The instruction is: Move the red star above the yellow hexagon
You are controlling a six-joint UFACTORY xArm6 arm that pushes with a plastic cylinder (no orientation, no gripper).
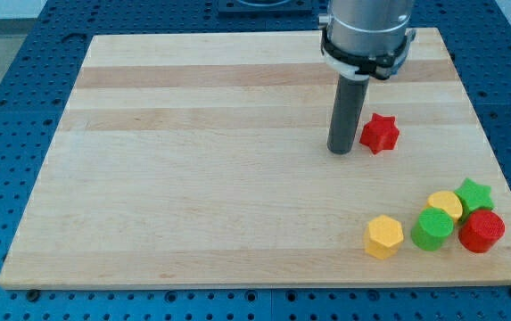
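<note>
The red star lies on the wooden board at the view's right, above the middle. The yellow hexagon sits near the bottom right, well below the star. My tip rests on the board just left of the red star, close to its left side; I cannot tell if it touches.
A cluster sits right of the yellow hexagon: a green cylinder, a yellow block, a green star and a red cylinder. The arm's body hides part of the board's top edge.
</note>
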